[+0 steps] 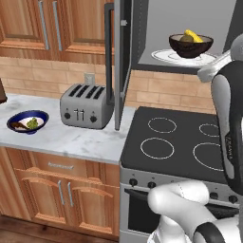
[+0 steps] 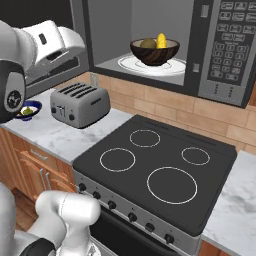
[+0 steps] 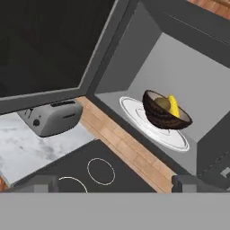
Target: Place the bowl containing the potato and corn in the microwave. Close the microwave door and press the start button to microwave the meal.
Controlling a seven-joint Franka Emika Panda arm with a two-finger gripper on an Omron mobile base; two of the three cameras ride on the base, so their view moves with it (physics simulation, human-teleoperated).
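A: How is the pincer (image 3: 115, 183)?
B: Spread wide and empty, well apart from the round dark-brown wooden bowl (image 3: 165, 112).
A: And the bowl?
B: On the white turntable plate (image 3: 134, 109) inside the grey-steel microwave (image 2: 210, 95), holding yellow corn (image 3: 173, 104) and olive-brown potato (image 3: 164, 103). The dark-glass microwave door (image 3: 40, 45) stands open; closing and starting seem left.

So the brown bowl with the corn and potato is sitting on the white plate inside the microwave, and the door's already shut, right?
Not quite. The bowl with the corn and potato does sit on the white turntable plate inside the microwave, but the microwave door stands wide open, as the left base view shows.
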